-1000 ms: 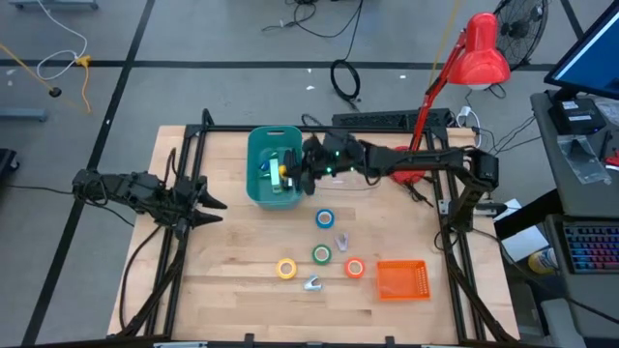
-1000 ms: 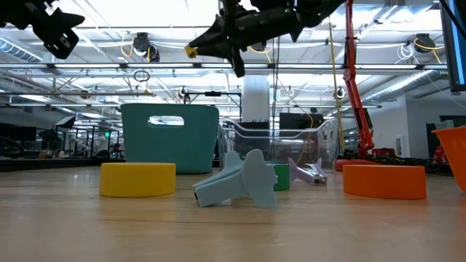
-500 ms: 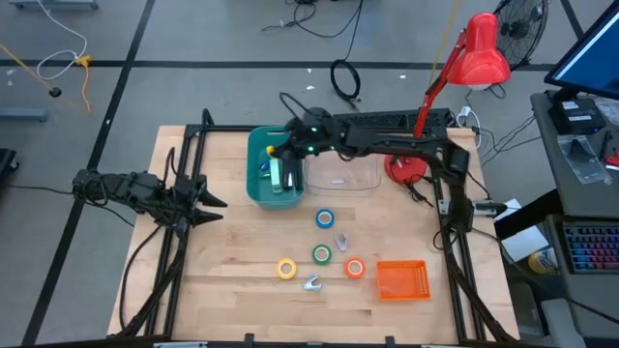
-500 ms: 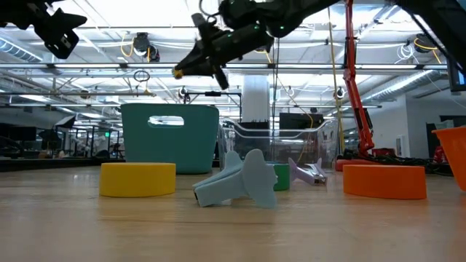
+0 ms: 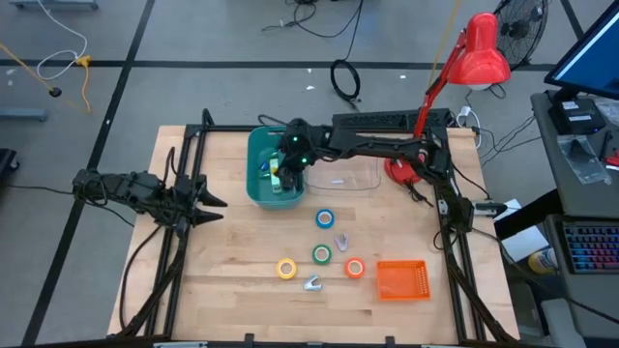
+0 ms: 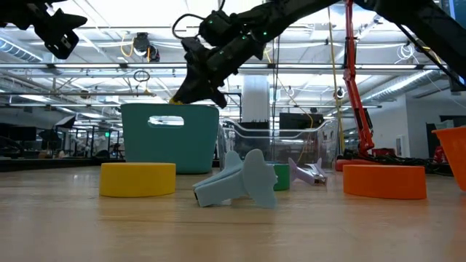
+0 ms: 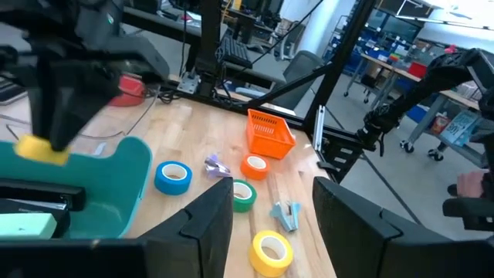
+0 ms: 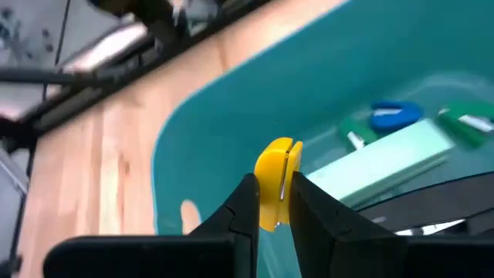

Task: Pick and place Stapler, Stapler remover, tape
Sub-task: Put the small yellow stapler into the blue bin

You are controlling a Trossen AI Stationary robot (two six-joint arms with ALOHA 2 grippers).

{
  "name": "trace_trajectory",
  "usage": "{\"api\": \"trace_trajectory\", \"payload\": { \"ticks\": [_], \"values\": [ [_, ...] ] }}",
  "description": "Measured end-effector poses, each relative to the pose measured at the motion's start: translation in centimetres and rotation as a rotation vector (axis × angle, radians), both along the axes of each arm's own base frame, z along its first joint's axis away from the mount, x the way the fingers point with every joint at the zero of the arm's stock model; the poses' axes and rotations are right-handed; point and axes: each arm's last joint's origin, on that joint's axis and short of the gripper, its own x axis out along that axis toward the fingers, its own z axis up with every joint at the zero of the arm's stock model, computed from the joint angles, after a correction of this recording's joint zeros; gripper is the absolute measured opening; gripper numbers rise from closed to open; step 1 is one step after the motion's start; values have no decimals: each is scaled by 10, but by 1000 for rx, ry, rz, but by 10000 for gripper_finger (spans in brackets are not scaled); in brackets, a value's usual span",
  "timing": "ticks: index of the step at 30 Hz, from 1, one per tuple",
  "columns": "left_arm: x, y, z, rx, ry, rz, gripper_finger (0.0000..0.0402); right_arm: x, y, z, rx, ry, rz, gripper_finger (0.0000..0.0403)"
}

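Observation:
My right gripper (image 5: 280, 170) hangs over the teal bin (image 5: 259, 180), shut on a small yellow staple remover (image 8: 276, 174) just above the bin's rim (image 6: 169, 106). A mint-green stapler (image 8: 386, 164) and small blue and green pieces lie in the bin. Blue (image 5: 325, 219), green (image 5: 321, 254), yellow (image 5: 286, 269) and orange (image 5: 354, 269) tape rolls lie flat on the table. A lilac remover (image 5: 341, 240) and a grey-blue remover (image 5: 311, 283) lie among them. My left gripper (image 5: 208, 205) waits open near the table's left edge. My right gripper pinches the yellow staple remover between its two fingers (image 8: 245, 202), coming slanting down from the table's right. The piece's lower end (image 8: 279, 151) sticks out past the fingertips. It is lifted clear, above the bin's opening (image 6: 177, 100).
A clear container (image 5: 350, 174) stands right of the bin under my right arm. An orange basket (image 5: 400, 279) sits near the table's right near corner. A red lamp (image 5: 481, 50) stands at the far right. Bare wood shows left of the rolls.
My right gripper has carried the yellow remover toward the table's left over the teal bin, then down toward the bin's opening, tipping its fingers downward. It has stayed shut on the piece. The things on the table have not moved.

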Motion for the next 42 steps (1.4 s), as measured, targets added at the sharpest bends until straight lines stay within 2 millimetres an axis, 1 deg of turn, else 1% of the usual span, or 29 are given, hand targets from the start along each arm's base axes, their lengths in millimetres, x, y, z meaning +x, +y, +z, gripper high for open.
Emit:
{"api": "trace_trajectory", "payload": {
  "ticks": [4,9,14,18,23,28,31,34,42],
  "values": [
    [0,0,0,6,1,4,179,0,3,-7,-3,40,41,39],
    [0,1,0,10,0,22,180,-3,5,-9,-69,76,82,39],
    [0,1,-1,17,7,42,179,-3,5,-10,-116,73,122,39],
    [0,1,-1,17,7,47,179,-7,6,-13,-167,122,152,39],
    [0,1,-1,16,7,48,180,-8,7,-14,-193,130,186,39],
    [0,2,-1,16,6,57,179,-7,9,-15,-200,133,201,39],
    [0,2,-1,16,6,57,179,-3,10,-29,-192,157,213,39],
    [0,2,-1,14,4,57,180,-4,12,-38,-173,199,226,39],
    [0,2,-1,19,6,57,179,-3,12,-40,-166,201,220,43]
  ]
}}
